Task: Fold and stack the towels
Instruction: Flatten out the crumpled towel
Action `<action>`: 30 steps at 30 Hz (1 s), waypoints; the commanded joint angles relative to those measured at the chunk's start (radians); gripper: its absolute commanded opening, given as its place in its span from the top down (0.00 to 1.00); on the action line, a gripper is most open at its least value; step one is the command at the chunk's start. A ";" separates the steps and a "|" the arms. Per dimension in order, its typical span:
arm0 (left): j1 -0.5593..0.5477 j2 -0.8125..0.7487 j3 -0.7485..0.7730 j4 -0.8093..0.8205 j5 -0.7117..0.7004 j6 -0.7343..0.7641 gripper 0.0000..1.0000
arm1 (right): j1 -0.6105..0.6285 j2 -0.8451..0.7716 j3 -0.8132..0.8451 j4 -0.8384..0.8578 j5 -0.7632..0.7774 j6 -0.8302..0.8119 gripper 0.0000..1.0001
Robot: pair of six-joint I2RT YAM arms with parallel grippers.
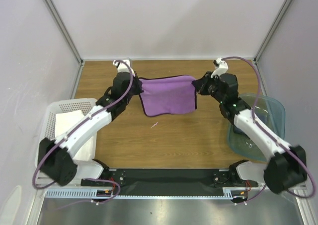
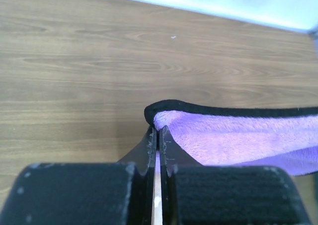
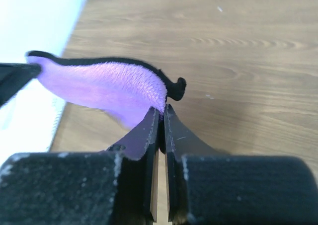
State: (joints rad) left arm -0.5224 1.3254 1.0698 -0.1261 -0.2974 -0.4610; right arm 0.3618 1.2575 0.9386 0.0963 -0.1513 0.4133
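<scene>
Brown wood-grain table [image 1: 198,140]; white perforated plastic basket [image 1: 49,116] at its left edge; translucent teal plastic bin [image 1: 276,114] at its right; tiny pale scrap [image 1: 155,124] mid-table.

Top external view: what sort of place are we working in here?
Probably a lab test cell, not a home: a wooden table boxed in by plain white panels, a white basket and teal bin at its sides, the purple towel held up over it.
</scene>
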 commanded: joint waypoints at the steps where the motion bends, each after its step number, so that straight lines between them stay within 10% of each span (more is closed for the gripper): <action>1: -0.088 -0.110 -0.042 -0.061 -0.083 0.019 1.00 | 0.078 -0.150 -0.024 -0.092 0.134 -0.047 1.00; 13: -0.382 -0.443 0.010 -0.438 -0.224 -0.195 1.00 | 0.235 -0.638 0.009 -0.579 0.377 0.059 1.00; 19: -0.415 -0.444 0.016 -0.596 -0.270 -0.355 1.00 | 0.235 -0.609 0.074 -0.842 0.467 0.180 1.00; 30: -0.194 -0.059 -0.087 -0.403 -0.221 -0.349 1.00 | 0.088 -0.286 -0.161 -0.500 0.374 0.139 1.00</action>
State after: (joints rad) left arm -0.7948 1.2186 1.0054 -0.5488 -0.4366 -0.8398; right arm 0.5289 0.8982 0.8097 -0.5266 0.1833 0.5938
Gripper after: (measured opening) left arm 0.014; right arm 0.073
